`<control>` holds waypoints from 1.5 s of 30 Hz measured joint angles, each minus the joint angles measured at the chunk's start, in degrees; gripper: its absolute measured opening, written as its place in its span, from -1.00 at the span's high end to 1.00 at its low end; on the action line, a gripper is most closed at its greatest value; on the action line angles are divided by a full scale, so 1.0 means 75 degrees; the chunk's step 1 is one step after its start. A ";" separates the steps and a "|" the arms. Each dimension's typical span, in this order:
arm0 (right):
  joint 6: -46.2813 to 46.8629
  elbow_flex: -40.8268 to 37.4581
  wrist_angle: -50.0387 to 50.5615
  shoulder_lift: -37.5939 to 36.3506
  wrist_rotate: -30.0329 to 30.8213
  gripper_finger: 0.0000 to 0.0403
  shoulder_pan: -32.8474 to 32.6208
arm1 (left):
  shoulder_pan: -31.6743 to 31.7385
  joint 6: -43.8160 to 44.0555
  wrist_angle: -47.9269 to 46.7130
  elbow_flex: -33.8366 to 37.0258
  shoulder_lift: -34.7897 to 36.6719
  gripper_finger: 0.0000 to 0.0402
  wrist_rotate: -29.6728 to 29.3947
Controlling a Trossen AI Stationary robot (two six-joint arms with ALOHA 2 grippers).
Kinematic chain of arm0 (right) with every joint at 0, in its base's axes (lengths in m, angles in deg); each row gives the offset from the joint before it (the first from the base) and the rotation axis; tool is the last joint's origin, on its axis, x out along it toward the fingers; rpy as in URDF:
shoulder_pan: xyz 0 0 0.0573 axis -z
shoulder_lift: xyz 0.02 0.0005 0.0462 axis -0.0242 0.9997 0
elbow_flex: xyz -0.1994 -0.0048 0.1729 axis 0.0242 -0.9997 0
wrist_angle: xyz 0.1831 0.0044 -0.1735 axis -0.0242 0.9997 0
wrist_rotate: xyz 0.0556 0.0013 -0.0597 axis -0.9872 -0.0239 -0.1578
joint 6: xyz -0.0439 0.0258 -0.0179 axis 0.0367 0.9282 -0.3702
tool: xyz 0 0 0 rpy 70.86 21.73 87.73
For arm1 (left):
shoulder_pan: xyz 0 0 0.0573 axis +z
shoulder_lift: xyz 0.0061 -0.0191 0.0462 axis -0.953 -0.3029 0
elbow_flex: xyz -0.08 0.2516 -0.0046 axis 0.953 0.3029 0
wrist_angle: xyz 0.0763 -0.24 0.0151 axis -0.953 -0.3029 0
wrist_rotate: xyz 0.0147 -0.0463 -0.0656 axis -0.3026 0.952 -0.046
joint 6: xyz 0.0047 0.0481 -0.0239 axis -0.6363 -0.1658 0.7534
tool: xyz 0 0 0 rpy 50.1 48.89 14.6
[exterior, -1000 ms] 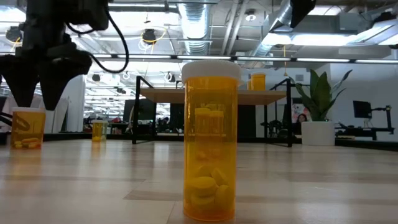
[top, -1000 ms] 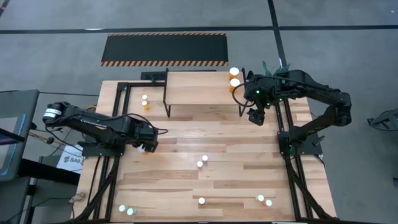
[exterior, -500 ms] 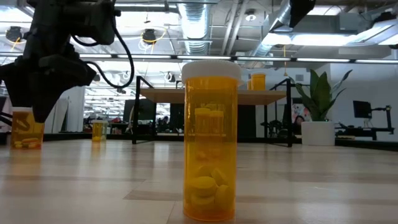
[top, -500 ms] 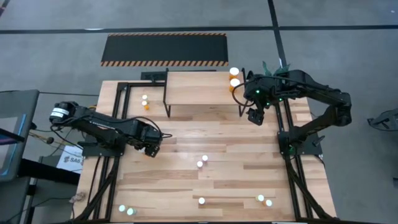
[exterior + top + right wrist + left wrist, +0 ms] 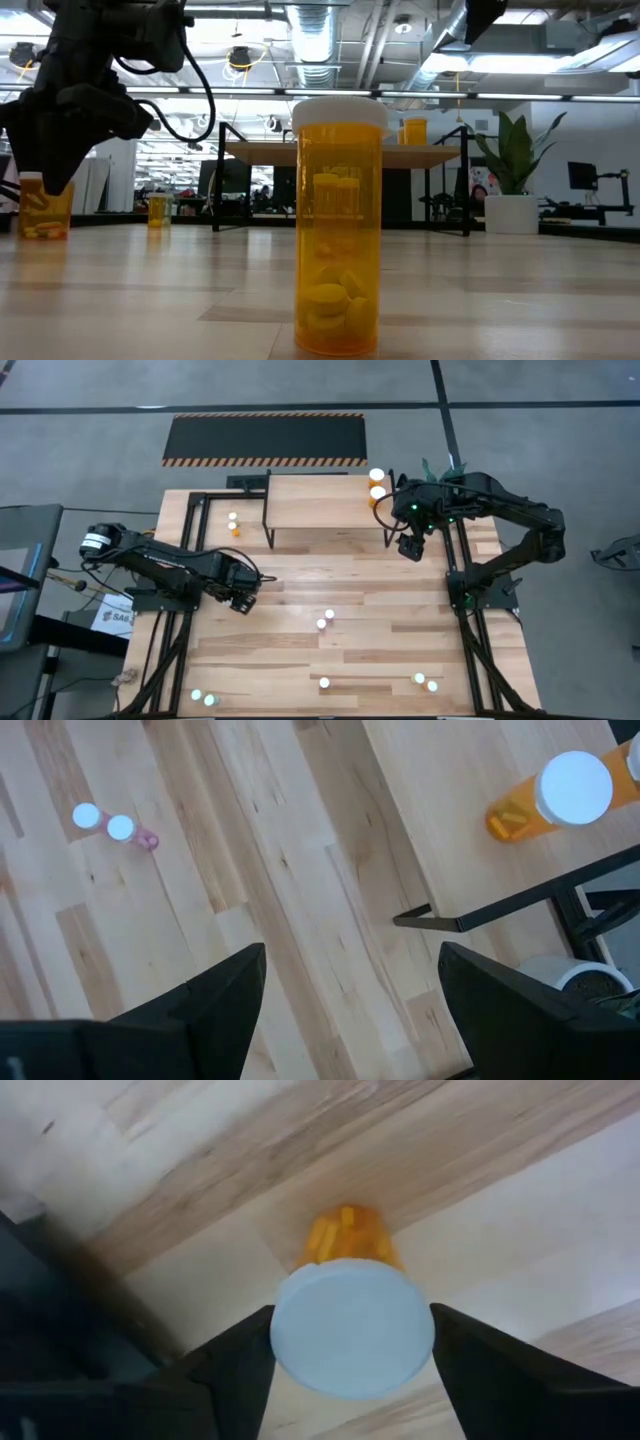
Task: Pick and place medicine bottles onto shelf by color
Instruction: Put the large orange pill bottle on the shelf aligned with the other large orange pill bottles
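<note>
My left gripper points straight down over an orange medicine bottle with a white cap. The bottle stands upright on its base near the table's left side, and the gripper is shut on it. My right gripper hangs open and high beside the right end of the shelf, with nothing between its fingers. Two orange bottles stand on the shelf's right end. A big orange bottle stands close to the low camera. My left gripper has the bottle's white cap between its two fingers, one at each side of the cap's rim. The fingers come from above, pointing down. The bottle stands upright with its base on the table.
Two pinkish bottles stand mid-table. Greenish ones stand at the near left and near right. A small orange bottle stands by the shelf's left legs. A potted plant stands at the far right, and a black mat lies beyond the table.
My left gripper has sunk from above the orange bottle down around its cap, rolling a little, and its fingers have then drawn in onto the cap. The bottle has stayed upright in its place.
</note>
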 joint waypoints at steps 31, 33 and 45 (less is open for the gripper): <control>0.0201 0.0000 -0.0064 0.0000 0.0006 -0.58 0.0000 | 0.0016 -0.0344 0.0087 -0.0003 0.0000 -0.40 -0.0154; 0.0201 0.0000 -0.0093 0.0000 0.0005 -0.58 0.0000 | 0.0024 -0.0344 0.0085 -0.0003 0.0000 -0.39 -0.0162; 0.0201 0.0000 -0.0122 0.0000 0.0005 -0.58 0.0000 | 0.0219 -0.0490 0.0084 -0.0003 0.0000 -0.16 -0.0082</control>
